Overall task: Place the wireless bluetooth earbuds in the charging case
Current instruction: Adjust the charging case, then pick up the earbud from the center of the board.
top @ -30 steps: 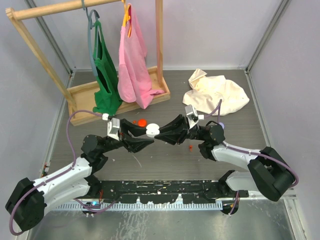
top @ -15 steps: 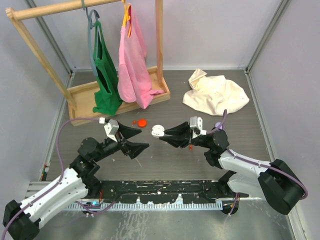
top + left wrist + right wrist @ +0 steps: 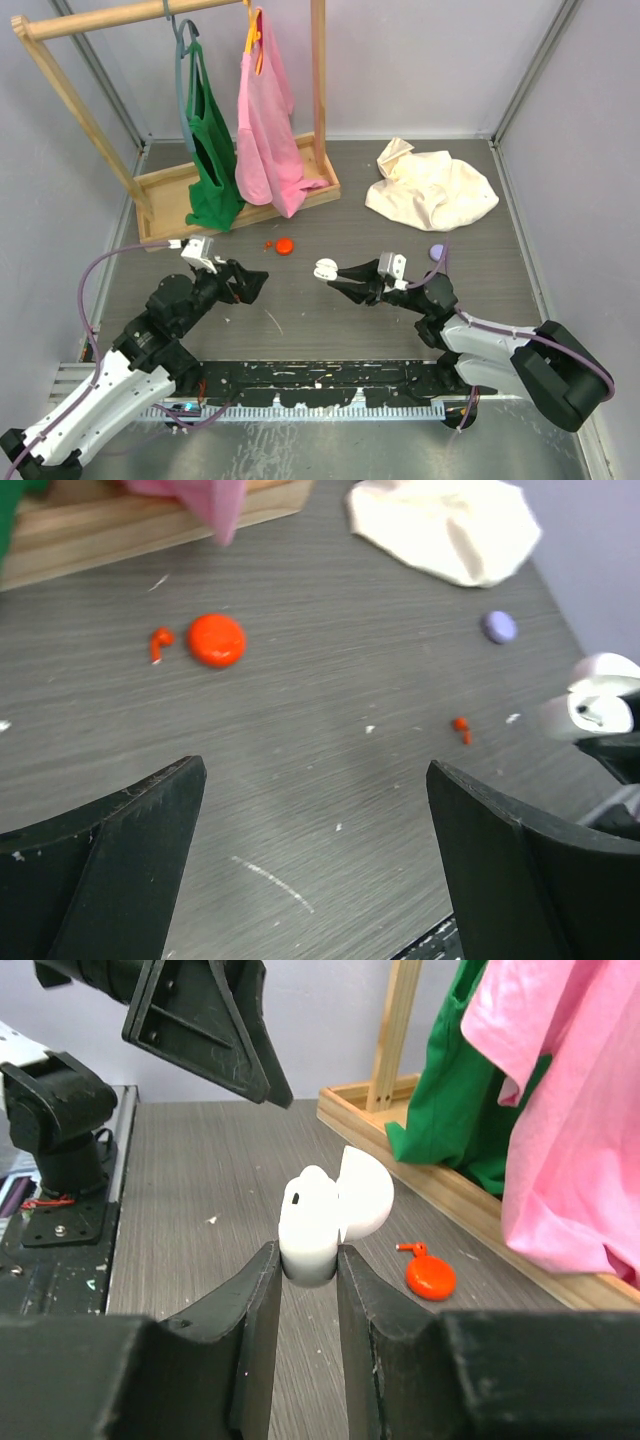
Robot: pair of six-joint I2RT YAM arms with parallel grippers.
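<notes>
My right gripper (image 3: 308, 1258) is shut on a white charging case (image 3: 322, 1218) whose lid stands open, held well above the table (image 3: 325, 268). I cannot tell whether an earbud lies inside it. The same case shows at the right edge of the left wrist view (image 3: 600, 702). My left gripper (image 3: 315, 772) is wide open and holds nothing, left of the case (image 3: 254, 280). One red earbud (image 3: 158, 643) lies beside a red round case (image 3: 217, 639). Another red earbud (image 3: 461, 728) lies alone on the table.
A lilac round case (image 3: 499, 627) lies to the right, near a crumpled cream cloth (image 3: 432, 186). At the back left stands a wooden clothes rack (image 3: 240, 190) with a green garment (image 3: 210, 150) and a pink one (image 3: 268, 130).
My left gripper has opened, let go of the white case and drawn back to the left. My right gripper has kept the case and shifted slightly right and nearer.
</notes>
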